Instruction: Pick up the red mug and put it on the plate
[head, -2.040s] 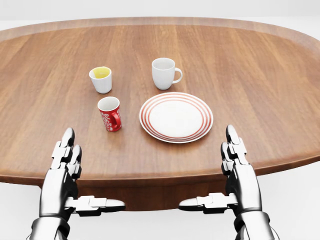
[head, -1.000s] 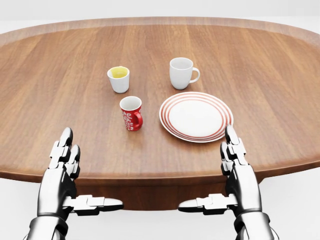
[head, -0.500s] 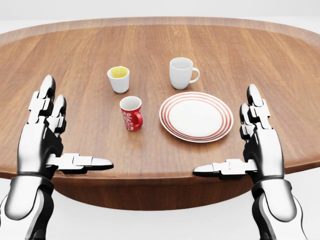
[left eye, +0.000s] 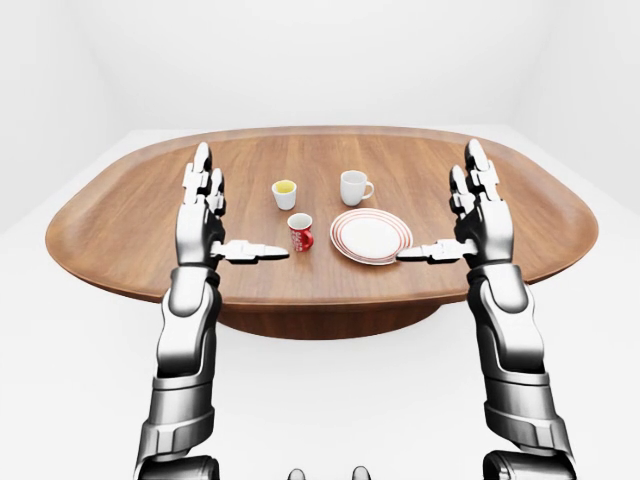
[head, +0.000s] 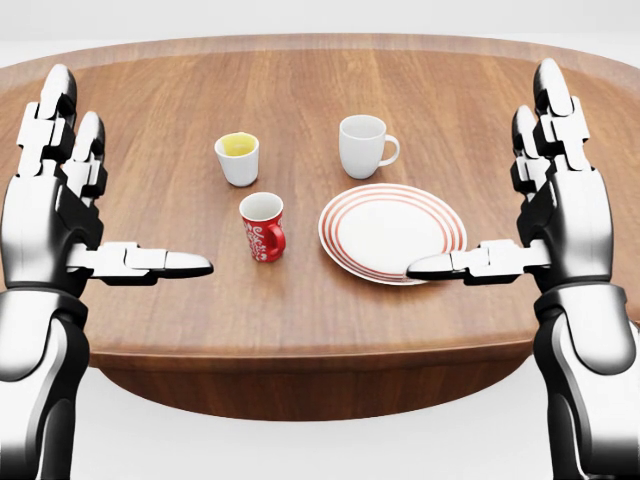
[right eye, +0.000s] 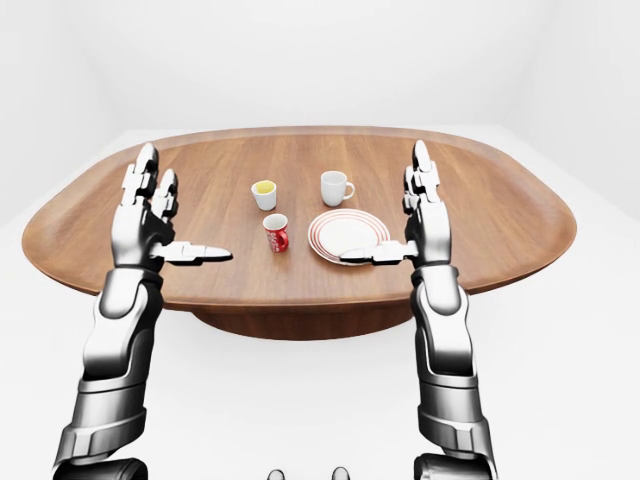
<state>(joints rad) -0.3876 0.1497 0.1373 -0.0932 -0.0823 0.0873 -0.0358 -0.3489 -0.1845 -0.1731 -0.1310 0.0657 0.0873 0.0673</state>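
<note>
The red mug (head: 262, 227) stands upright on the wooden table (head: 300, 90), handle toward the view's lower right. The white plate (head: 392, 232) with red rings lies just right of it and has nothing on it. My left hand (head: 120, 190) is open, fingers up and thumb pointing right, raised to the left of the mug and apart from it. My right hand (head: 485, 175) is open in a mirrored pose at the right of the plate, its thumb tip over the plate's lower right rim. Neither hand holds anything.
A white mug (head: 362, 145) stands above the plate in the head view. A small white cup with a yellow inside (head: 238, 158) stands above the red mug. The table's near edge runs across the bottom of the head view.
Both hands have risen from below the table's near edge to above the tabletop, still open. Between two and one seconds ago the camera moved, shifting the whole picture right.
</note>
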